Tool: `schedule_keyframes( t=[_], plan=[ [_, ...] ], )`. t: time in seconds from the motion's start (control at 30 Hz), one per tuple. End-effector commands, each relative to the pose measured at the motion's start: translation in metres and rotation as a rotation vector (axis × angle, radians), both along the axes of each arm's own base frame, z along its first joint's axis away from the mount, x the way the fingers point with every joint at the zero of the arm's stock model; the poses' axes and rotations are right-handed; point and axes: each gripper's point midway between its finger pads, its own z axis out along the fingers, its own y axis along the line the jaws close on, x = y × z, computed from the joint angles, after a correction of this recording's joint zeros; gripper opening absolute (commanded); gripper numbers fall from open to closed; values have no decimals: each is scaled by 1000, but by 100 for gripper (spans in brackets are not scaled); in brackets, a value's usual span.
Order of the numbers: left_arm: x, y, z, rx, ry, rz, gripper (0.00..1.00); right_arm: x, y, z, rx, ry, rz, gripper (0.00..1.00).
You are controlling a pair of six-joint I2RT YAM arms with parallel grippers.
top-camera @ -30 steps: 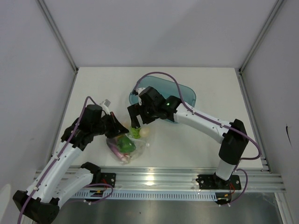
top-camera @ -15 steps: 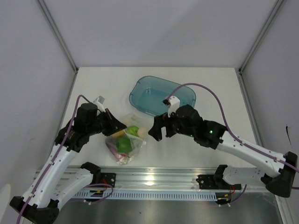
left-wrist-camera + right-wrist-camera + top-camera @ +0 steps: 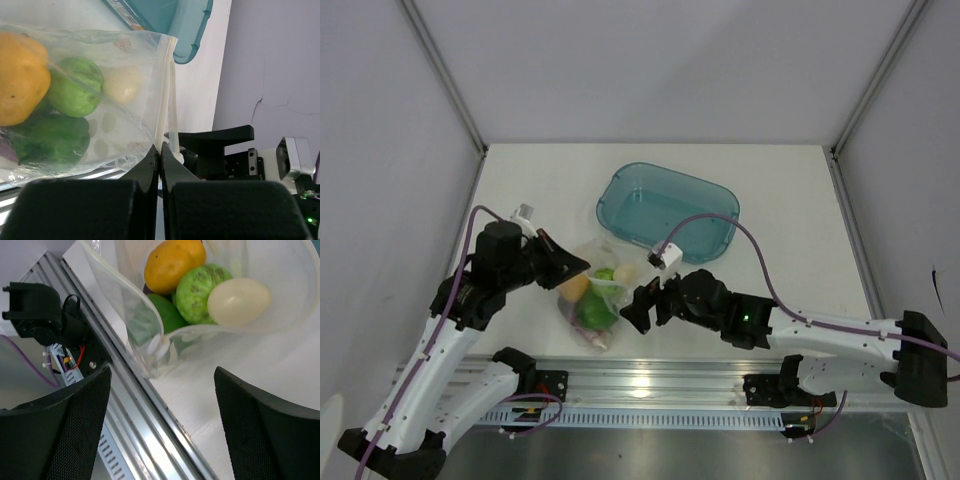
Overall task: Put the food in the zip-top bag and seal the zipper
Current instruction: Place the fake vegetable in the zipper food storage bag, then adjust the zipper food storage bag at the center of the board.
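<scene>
The zip-top bag [image 3: 592,302] lies on the table's near side with its mouth gaping to the right. Food sits inside: a yellow-orange piece [image 3: 172,262], a light green vegetable [image 3: 202,292], a white egg [image 3: 239,301] and a dark green pepper [image 3: 50,140]. My left gripper [image 3: 160,149] is shut on the bag's mouth edge, where the pale zipper [image 3: 167,90] strip runs up from its fingertips. My right gripper [image 3: 162,385] is open just outside the bag's mouth, well above the table, with nothing between its fingers [image 3: 75,425].
A translucent teal tray [image 3: 670,210] stands behind the bag at the table's middle back. The aluminium rail [image 3: 650,385] runs along the near edge, well below the right gripper. Grey walls close in both sides.
My right arm has moved toward the front rail at the bag's right. The left gripper keeps its hold and has shifted slightly left.
</scene>
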Motion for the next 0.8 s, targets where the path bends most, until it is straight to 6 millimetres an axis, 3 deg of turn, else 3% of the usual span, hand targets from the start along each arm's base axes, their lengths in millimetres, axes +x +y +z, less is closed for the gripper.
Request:
schedule_keyframes(
  t=[0.0,0.13,0.2,0.4,0.57,0.73,0.77],
  plan=[
    [3,-4,15,-57,-37,7,1,19,25,30,118,-97,-49,85],
    [3,-4,13,-65,-37,9,1,21,43,31,132,-92,-28,84],
    [2,-5,14,-70,-39,5,1,23,49,22,133,-60,-49,82],
    [3,-8,16,-75,-45,-13,1,37,51,7,131,-75,-124,70],
    [6,-2,10,-34,-57,6,1,37,50,9,107,-118,-97,60],
    [14,2,-5,23,-43,21,1,46,39,13,67,-159,-121,28],
    [15,1,-7,20,-38,17,1,49,38,12,58,-161,-125,16]
  ],
)
